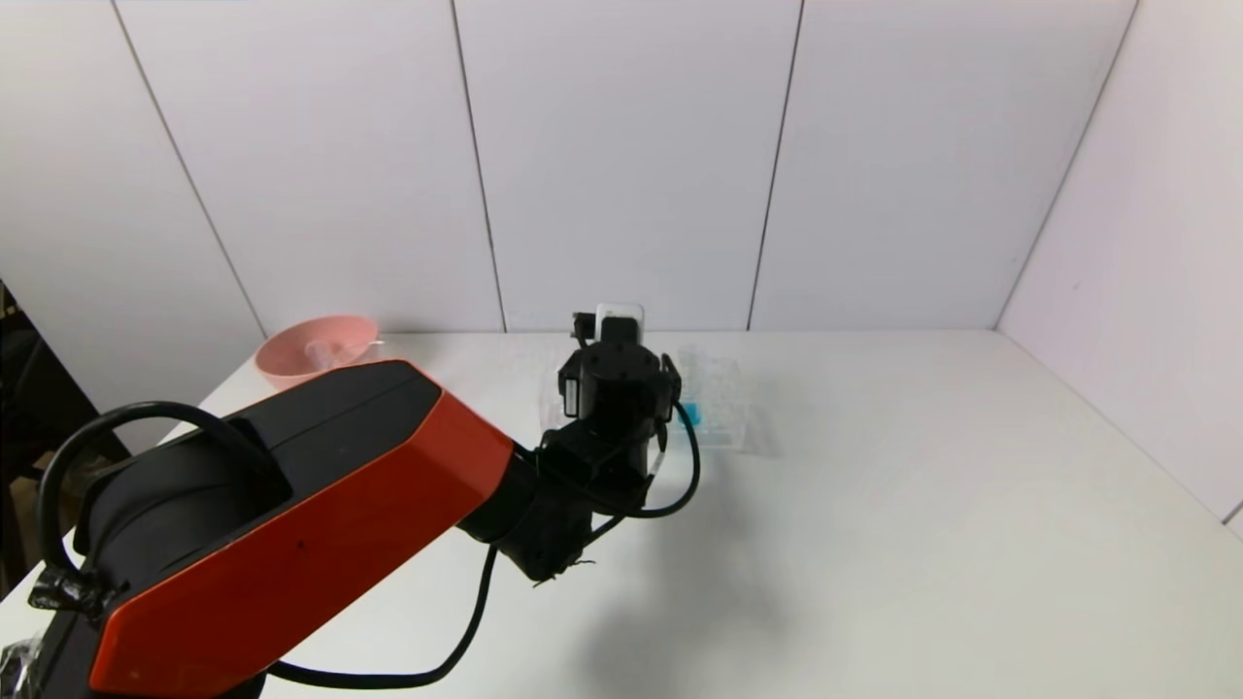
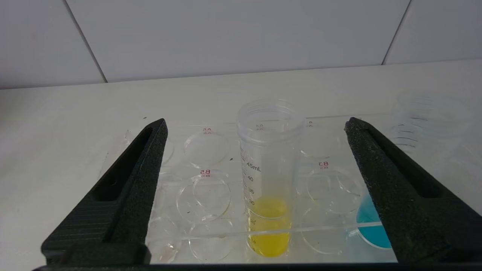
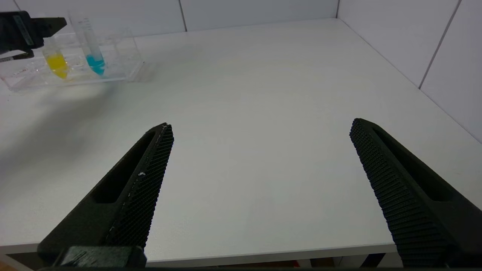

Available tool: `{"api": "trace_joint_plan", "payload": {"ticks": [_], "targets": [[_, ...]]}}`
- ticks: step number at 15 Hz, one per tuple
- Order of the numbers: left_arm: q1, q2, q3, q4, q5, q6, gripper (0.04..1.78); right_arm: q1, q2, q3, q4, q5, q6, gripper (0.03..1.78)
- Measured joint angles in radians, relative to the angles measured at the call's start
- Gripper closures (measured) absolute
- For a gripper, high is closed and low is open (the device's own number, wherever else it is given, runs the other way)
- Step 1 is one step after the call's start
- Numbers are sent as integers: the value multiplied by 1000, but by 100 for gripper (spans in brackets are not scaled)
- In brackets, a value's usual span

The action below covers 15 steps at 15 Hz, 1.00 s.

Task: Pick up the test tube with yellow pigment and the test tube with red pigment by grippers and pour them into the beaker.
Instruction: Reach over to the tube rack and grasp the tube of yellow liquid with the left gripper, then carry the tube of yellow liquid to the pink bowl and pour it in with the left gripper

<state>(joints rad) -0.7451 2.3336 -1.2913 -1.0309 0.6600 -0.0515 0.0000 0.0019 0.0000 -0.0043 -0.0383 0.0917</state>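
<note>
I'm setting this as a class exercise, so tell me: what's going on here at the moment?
The left gripper is at the clear tube rack, its jaws wide open either side of the test tube with yellow pigment, which stands upright in the rack, not gripped. A tube with blue liquid stands beside it. The right gripper hangs open over bare table, holding nothing.

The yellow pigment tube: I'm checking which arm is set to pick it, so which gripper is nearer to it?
Left. The left gripper is open at the rack, straddling the yellow pigment tube. The right gripper is open over bare table, well off from the rack.
</note>
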Motion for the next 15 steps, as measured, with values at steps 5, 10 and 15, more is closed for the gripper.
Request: {"api": "trace_joint_plan", "payload": {"ticks": [5, 10, 15], "targets": [[20, 20, -31, 1, -2, 0, 101, 0, 0, 0, 0, 0, 0, 10], [26, 37, -58, 4, -2, 1, 137, 0, 0, 0, 0, 0, 0, 10], [26, 36, -59, 7, -1, 2, 137, 0, 0, 0, 0, 0, 0, 10]]}}
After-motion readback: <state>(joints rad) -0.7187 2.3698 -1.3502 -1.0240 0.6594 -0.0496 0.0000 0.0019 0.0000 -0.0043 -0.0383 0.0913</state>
